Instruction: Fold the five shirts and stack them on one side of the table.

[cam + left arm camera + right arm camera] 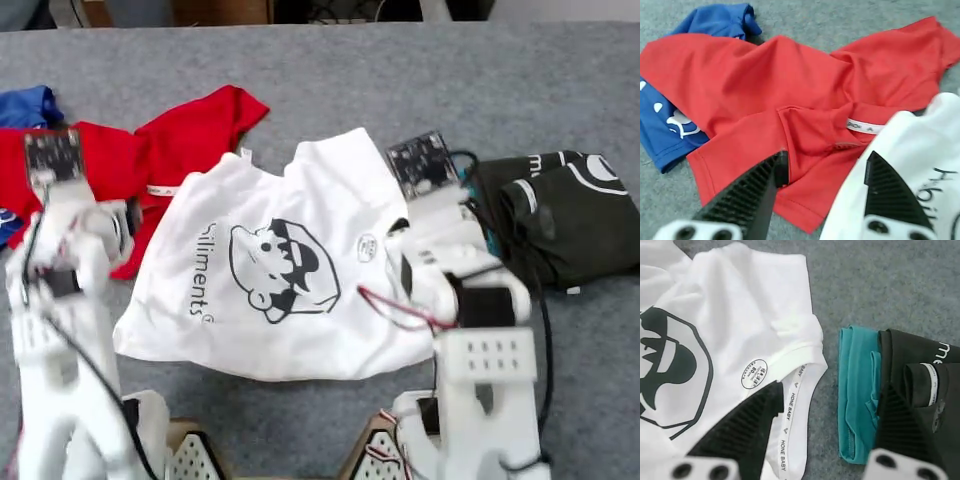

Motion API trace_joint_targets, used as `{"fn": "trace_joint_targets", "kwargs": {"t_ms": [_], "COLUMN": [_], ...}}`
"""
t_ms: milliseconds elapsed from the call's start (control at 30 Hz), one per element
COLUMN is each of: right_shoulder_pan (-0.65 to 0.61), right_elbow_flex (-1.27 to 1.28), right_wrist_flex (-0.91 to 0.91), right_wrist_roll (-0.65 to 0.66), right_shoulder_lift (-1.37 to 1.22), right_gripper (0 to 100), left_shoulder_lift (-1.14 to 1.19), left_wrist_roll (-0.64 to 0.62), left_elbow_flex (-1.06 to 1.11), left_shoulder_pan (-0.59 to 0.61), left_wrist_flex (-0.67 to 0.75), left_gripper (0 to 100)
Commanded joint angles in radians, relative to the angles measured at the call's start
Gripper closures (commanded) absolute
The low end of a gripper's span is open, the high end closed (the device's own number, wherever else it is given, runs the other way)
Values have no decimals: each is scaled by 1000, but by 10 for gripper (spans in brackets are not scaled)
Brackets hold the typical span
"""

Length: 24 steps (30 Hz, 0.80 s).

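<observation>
gaping empty, left claw (827, 157) over red shirt (790, 75), right claw (832, 390) over white shirt (740, 315) collar

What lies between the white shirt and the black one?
Beside the white shirt, bare table, then a teal shirt against the black shirt; right wrist view shows it.

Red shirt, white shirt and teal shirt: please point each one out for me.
red shirt (805, 85), left wrist view, crumpled middle.
white shirt (280, 265), high view, printed front.
teal shirt (855, 390), right wrist view, folded body.
</observation>
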<state>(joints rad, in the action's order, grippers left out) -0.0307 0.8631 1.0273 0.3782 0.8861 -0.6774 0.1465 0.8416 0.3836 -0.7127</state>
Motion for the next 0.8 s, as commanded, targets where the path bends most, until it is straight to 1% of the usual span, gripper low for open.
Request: {"fn": "trace_joint_targets", "kwargs": {"t_ms": [0,133,200,300,367,467,500,533,600,667,700,767], "right_shoulder_pan": [6,11,11,11,14,46,61,75,100,114,115,112], "right_elbow_flex": [-85,-193,-209,-216,-220,-251,-266,-278,-292,-294,-294,-294], "right_wrist_flex": [-49,-101,-161,-282,-354,-384,-382,-381,-381,-384,-385,-385], "right_wrist_roll": [-9,-86,-127,-147,-146,-147,-147,-147,-147,-147,-147,-147], "right_shoulder_lift": [-134,-300,-389,-513,-576,-634,-648,-659,-679,-693,-697,-700], "right_gripper": [684,684,684,684,684,684,684,684,684,684,684,684], "left_shoulder_lift": [290,526,640,796,887,988,1013,1030,1037,1019,999,945], "left_wrist_roll": [-12,-57,-64,-69,-86,-63,-58,-54,-60,-63,-80,-169], "left_elbow_flex": [-199,-395,-473,-585,-665,-742,-759,-769,-782,-796,-803,-816], "left_shoulder_pan": [8,10,13,28,54,105,120,133,150,182,202,257], "left_wrist_flex": [46,48,48,49,49,40,40,40,40,38,38,38], "left_gripper": [734,733,736,741,792,918,959,979,962,972,970,971]}}
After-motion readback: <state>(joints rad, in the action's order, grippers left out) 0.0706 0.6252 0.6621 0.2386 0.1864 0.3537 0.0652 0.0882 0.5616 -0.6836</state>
